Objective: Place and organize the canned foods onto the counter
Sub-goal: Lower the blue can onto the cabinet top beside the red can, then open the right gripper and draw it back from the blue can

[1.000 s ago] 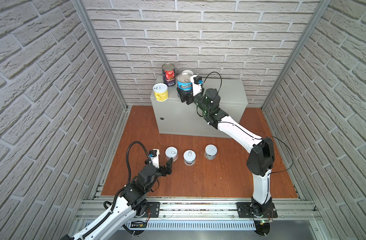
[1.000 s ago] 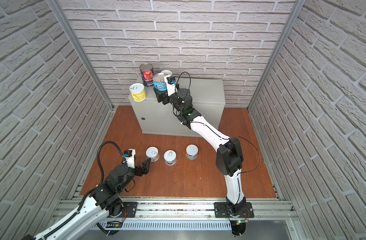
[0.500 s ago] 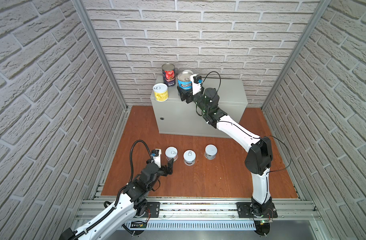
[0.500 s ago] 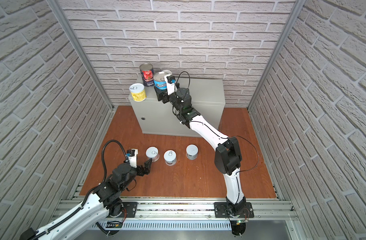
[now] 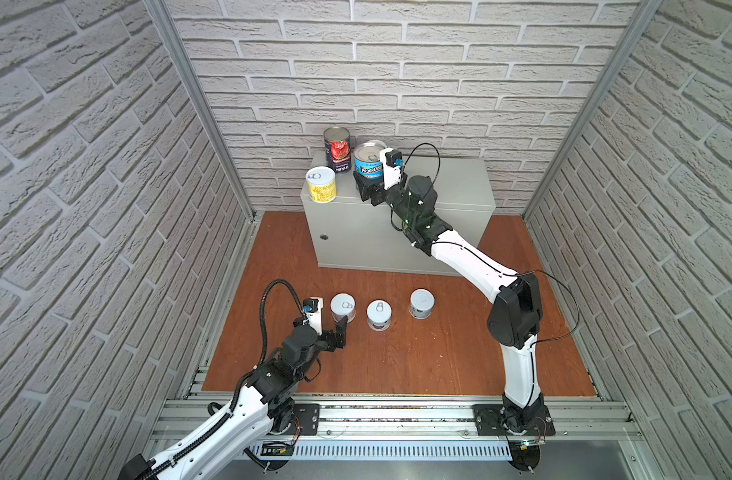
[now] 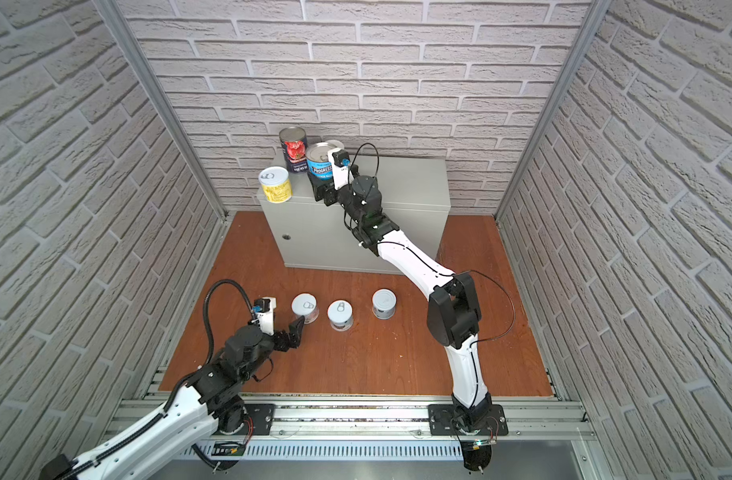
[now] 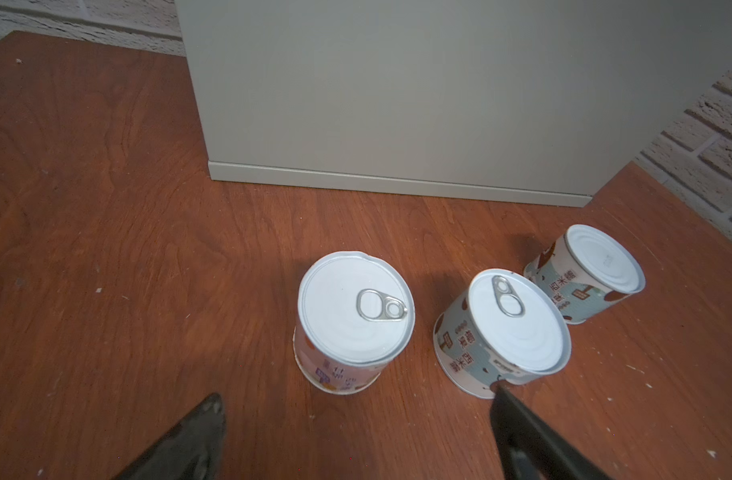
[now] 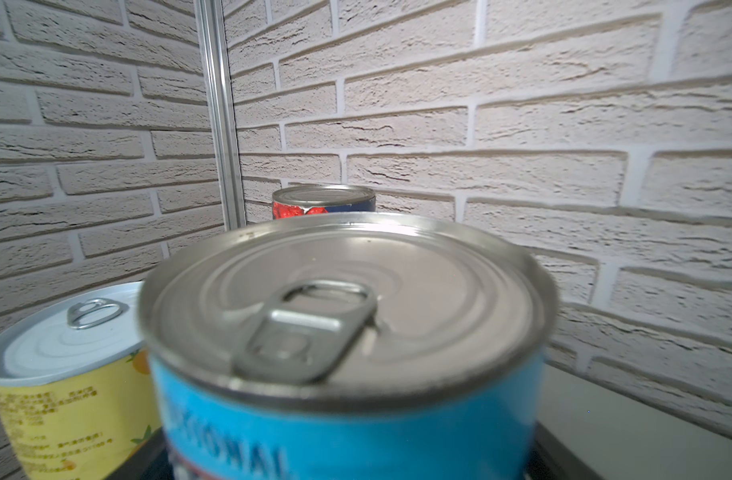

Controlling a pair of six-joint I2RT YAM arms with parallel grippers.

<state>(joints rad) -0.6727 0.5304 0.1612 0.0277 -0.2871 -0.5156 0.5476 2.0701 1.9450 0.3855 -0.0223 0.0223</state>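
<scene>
On the grey counter (image 5: 451, 183) stand a yellow can (image 5: 321, 185), a red-tomato can (image 5: 338, 149) and the blue Progresso can (image 5: 368, 162). A pale lid rim (image 5: 377, 145) peeks out behind the blue can. My right gripper (image 5: 370, 180) has a jaw on each side of the blue can (image 8: 347, 415), which stands upright on the counter top. Whether the jaws still press on it does not show. Three short pale cans (image 5: 342, 305) (image 5: 378, 311) (image 5: 421, 301) stand in a row on the floor. My left gripper (image 7: 356, 392) is open, just short of the leftmost pale can (image 7: 356, 307), with one fingertip (image 7: 499, 388) near the middle can (image 7: 514, 320).
The counter's front face (image 7: 397, 104) rises right behind the row of floor cans. Brick walls close in on three sides, with a metal corner post (image 8: 218, 112) near the counter cans. The counter top's right half (image 6: 414, 178) is bare.
My left gripper has crept a little closer to the leftmost floor can. The right gripper and the blue can have stayed nearly where they were on the counter.
</scene>
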